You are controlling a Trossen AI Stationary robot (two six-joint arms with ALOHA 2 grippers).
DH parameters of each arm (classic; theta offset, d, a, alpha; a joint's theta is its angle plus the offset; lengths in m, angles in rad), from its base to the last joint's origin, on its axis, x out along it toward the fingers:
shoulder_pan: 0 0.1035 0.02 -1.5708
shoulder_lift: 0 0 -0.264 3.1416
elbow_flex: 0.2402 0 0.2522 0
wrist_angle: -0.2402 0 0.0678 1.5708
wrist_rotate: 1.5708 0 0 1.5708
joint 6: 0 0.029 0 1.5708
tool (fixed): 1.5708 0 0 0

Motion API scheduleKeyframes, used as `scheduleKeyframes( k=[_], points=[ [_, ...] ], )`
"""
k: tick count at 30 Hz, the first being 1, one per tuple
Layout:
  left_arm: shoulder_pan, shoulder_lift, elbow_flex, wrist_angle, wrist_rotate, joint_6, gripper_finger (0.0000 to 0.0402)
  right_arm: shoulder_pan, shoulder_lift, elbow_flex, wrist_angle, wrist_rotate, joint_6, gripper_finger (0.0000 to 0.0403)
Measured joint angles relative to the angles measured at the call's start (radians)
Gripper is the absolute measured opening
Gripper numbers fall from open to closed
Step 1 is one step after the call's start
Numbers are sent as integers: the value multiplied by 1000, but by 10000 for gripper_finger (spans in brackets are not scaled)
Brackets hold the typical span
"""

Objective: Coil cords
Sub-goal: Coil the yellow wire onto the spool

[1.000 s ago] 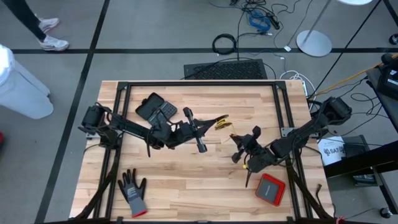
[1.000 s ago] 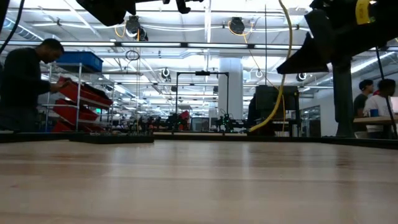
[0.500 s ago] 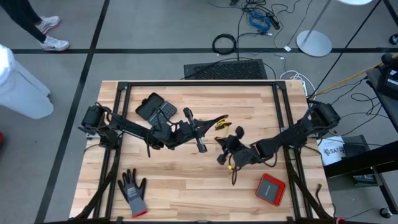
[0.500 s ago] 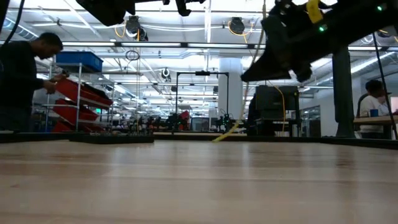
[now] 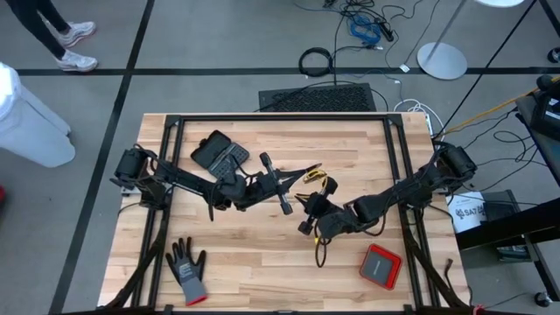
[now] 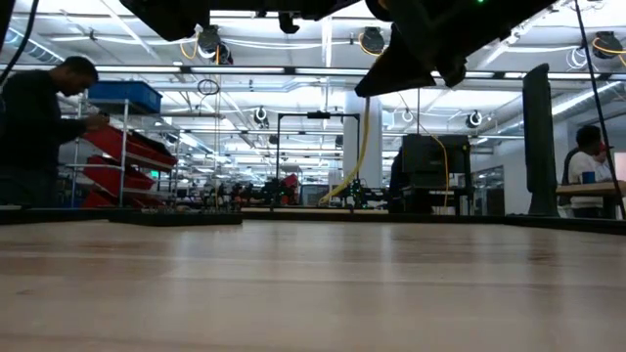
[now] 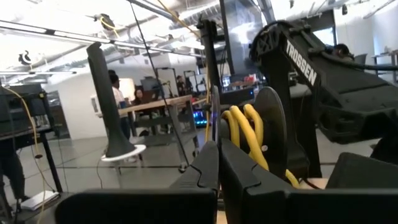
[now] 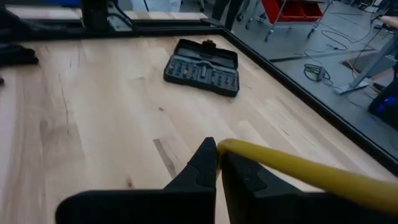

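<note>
The yellow cord is gathered into a few small loops (image 5: pixel 316 178) above the table's middle. My left gripper (image 5: pixel 307 170) is shut there. In the left wrist view the loops (image 7: pixel 244 132) stand just past my left gripper (image 7: pixel 218 163), beside a black round part (image 7: pixel 272 134). My right gripper (image 5: pixel 308 208) hovers just nearer the table's front edge, shut on a strand of the cord (image 8: pixel 292 169). The rest of the cord (image 6: pixel 361 147) hangs in a curve below my right gripper (image 8: pixel 217 160). My left gripper has the cord's small loops (image 7: pixel 239 129) at its shut fingertips, coming about level from the table's left. The fingers hide the exact spot of contact. The loops stand upright, clear of the table. My right gripper pinches one strand of the cord (image 8: pixel 232 147) between its two fingers, which lie across it. It comes from the table's right, slanting a little downward. The strand is clear of the table and trails back beside the gripper.
A black tool case (image 5: pixel 219 152) lies at the far left of the table. A grey glove (image 5: pixel 187 269) lies at the near left and a red box (image 5: pixel 381 265) at the near right. Black frame rails (image 5: pixel 280 116) border the table. A person (image 6: pixel 37 127) stands in the room beyond.
My right gripper has gone toward the table's left and a little up, rolling as it went, and now sits close to my left gripper. It has carried the cord strand along, and the hanging part has swung left with it. My left gripper has stayed in place.
</note>
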Motion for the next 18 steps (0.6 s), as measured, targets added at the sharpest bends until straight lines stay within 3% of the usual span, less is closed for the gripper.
scheduleKeyframes(
  k=[7,12,18],
  points=[
    [0,0,0,-7,-2,10,2,18,-9,5,-105,-73,33,20],
    [-2,0,0,-12,-4,28,2,56,-55,5,-339,-92,189,101],
    [-11,0,0,-12,-24,62,2,143,-117,5,-602,-10,285,209]
  ],
)
